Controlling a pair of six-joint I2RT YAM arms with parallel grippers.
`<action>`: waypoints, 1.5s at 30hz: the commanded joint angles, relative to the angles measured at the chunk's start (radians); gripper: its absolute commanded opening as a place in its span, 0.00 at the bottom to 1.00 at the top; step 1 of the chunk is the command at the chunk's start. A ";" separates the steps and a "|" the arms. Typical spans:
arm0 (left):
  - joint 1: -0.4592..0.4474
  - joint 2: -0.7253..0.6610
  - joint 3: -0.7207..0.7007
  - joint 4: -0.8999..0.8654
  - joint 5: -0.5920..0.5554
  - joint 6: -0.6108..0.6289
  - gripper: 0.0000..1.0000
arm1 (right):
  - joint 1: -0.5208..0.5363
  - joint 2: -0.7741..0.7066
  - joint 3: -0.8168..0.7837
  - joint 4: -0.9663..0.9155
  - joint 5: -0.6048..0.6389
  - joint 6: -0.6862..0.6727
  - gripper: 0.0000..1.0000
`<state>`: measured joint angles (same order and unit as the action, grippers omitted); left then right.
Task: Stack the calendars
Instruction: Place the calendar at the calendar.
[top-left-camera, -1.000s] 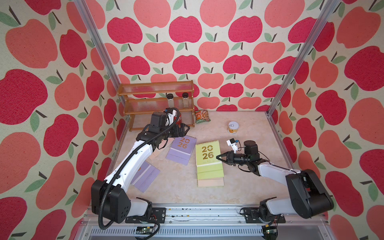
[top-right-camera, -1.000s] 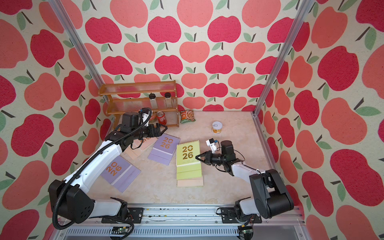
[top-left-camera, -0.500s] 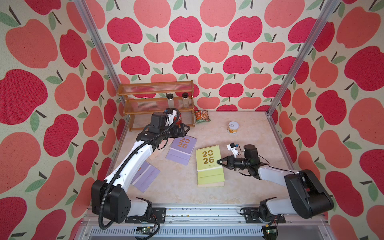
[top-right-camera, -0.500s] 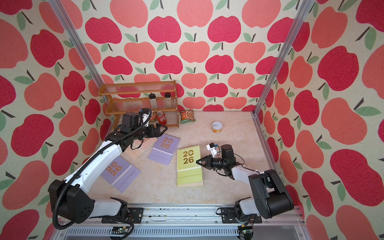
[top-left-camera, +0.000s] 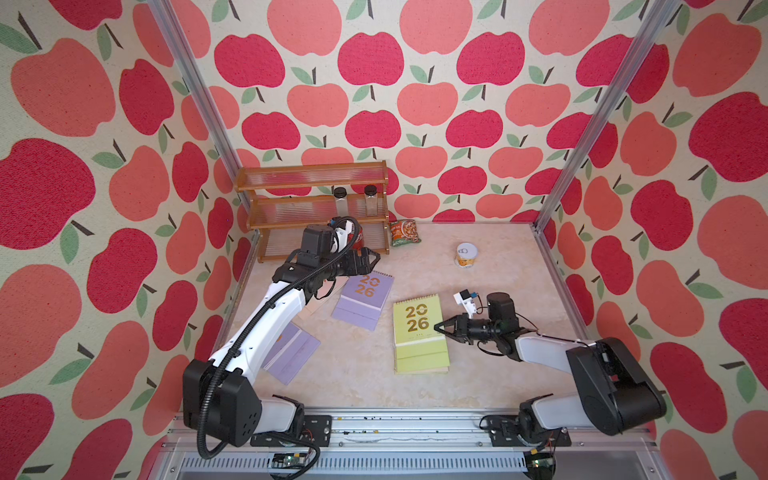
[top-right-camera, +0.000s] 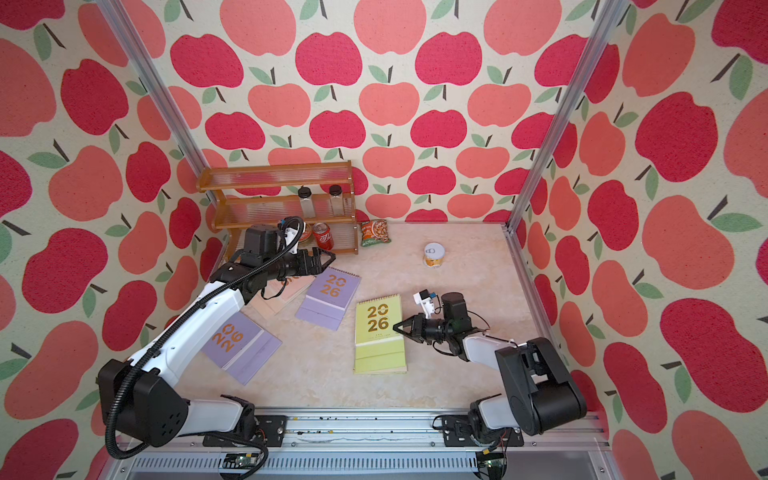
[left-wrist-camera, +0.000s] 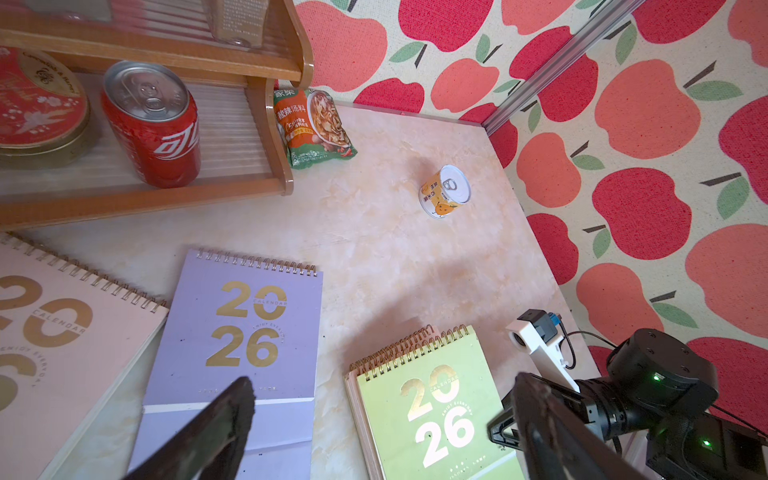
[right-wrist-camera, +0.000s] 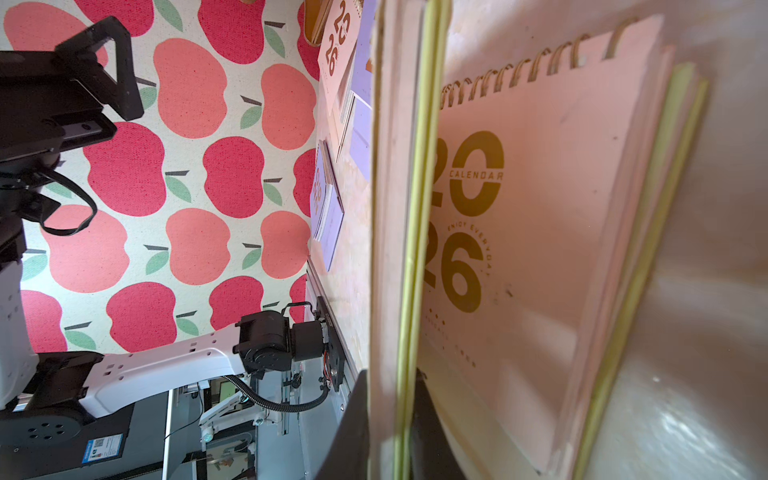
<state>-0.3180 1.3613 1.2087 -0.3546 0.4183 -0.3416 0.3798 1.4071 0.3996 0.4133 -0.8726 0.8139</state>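
Right claw (top-left-camera: 436, 327) is closed on the side edge of the top yellow-green spiral-bound calendar (top-left-camera: 417, 322), which is tilted up off the pale pink spiral-bound calendar (right-wrist-camera: 519, 228) in the stack at mid-worktop (top-left-camera: 478, 374). Left claw (top-left-camera: 372, 259) is spread wide above the lilac spiral-bound calendar (top-left-camera: 365, 297) by the wooden shelf (top-left-camera: 311, 178), with nothing gripped. Risk judged: pinched at 1 edge only, the calendar may fan open or be set down skewed. Calendars counted: 2 yellow-green, 2 pink, 2 lilac.

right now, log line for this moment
left gripper open near lilac calendar | right gripper shut on yellow-green calendar | stacking unfinished
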 joint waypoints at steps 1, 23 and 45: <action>0.007 -0.009 -0.013 0.013 0.014 0.015 0.94 | 0.006 -0.029 0.020 -0.101 0.037 -0.075 0.04; 0.007 -0.004 -0.020 0.004 0.020 0.021 0.94 | 0.040 -0.120 0.249 -0.752 0.464 -0.289 0.61; 0.008 -0.002 -0.026 -0.011 0.022 0.030 0.94 | 0.178 0.041 0.398 -0.763 0.547 -0.297 0.59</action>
<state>-0.3164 1.3613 1.1950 -0.3553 0.4267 -0.3374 0.5438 1.4403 0.7689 -0.3168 -0.3450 0.5278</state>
